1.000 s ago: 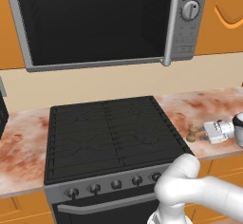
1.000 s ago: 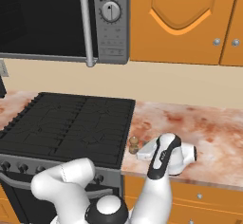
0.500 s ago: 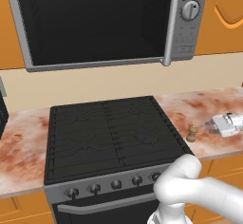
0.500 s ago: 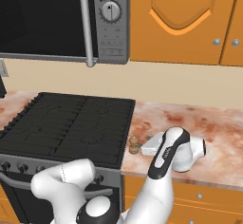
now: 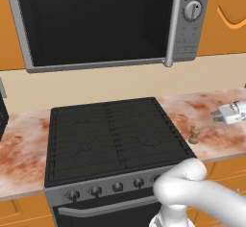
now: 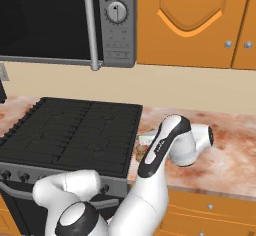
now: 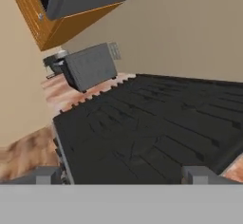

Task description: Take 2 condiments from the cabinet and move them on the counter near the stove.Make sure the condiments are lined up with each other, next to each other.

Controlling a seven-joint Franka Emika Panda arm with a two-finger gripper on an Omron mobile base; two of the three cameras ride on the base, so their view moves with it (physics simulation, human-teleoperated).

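I see the small brown mill [image 5: 194, 135] with a round knob standing on the worktop [image 5: 211, 139] just right of the stove [image 5: 113, 137]. My arm lies low beside it, fingers [image 7: 47, 175] spread wide, holding nothing.

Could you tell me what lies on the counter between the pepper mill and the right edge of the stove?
Nothing: in the left base view, only bare counter separates the pepper mill from the stove.

Small tan pepper mill [image 5: 194, 135] – upright, round knob on top, on mottled counter [image 5: 211, 134] just right of black stove [image 5: 113, 137]
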